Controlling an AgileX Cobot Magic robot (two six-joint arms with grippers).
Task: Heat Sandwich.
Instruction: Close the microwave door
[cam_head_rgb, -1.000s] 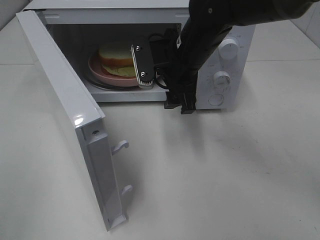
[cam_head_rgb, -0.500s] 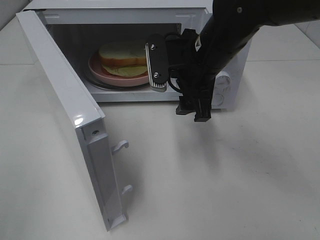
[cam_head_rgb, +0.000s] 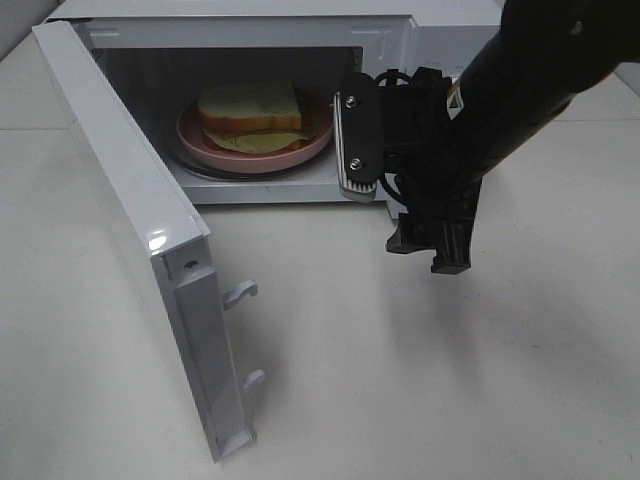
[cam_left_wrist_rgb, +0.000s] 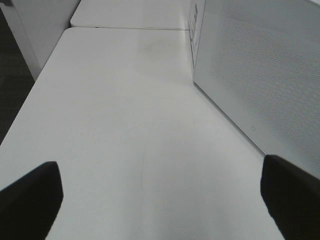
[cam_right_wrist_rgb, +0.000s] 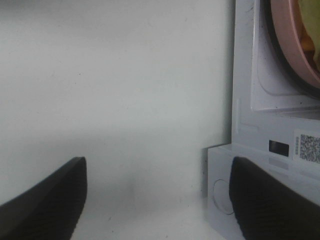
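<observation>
1. Your sandwich (cam_head_rgb: 250, 112) is inside the microwave (cam_head_rgb: 250, 10), lying on the pink plate (cam_head_rgb: 190, 135) in the middle of the cavity. It's white bread on top, with yellow-green filling poking out on the side facing the opening.
2. The microwave stands toward the back of the desk (cam_head_rgb: 420, 390). Its door (cam_head_rgb: 120, 200) is swung wide open toward the desk's left side, and two latch hooks (cam_head_rgb: 240, 292) stick out of its free edge.
3. Your right gripper (cam_right_wrist_rgb: 157, 200) hangs outside the cavity, just in front of the microwave's right front and a bit above the desk. The claw is spread apart, with nothing between the fingers and nothing touching them.
4. From the right wrist camera you get the plate's rim and the microwave's lower front frame off to one side. Only bare desk shows between the fingers.
5. Your left gripper (cam_left_wrist_rgb: 160, 200), going by its own wrist camera, has both fingertips spread wide over bare desk. It's holding nothing, and the microwave's perforated door is just beside it.
</observation>
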